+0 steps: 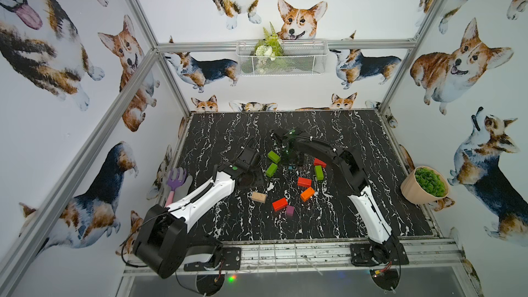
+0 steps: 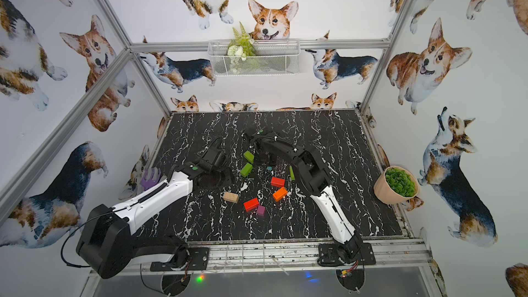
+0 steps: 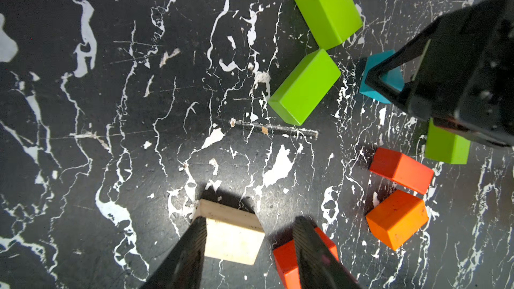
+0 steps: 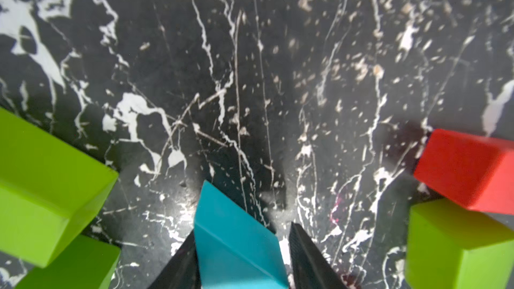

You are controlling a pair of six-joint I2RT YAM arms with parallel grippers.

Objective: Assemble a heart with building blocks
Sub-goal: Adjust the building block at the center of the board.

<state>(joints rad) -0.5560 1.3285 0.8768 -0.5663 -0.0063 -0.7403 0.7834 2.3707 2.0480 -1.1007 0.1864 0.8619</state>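
Right gripper point(image 4: 242, 229) sits around the teal triangle point(image 4: 236, 246), low in its view, ready to grab it; squeezing or not, I cannot tell. Left gripper point(image 3: 250, 219) hangs open, empty, near the beige block point(image 3: 233, 240). Other blocks point(image 1: 280, 204) lie loose mid-frame, shape not made yet.

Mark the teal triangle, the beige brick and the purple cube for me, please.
teal triangle point(image 4: 236, 243): right wrist view, on its sloped face.
beige brick point(image 3: 236, 241): left wrist view, on its broad top face.
purple cube point(image 1: 290, 209): in a top view, on its top face.
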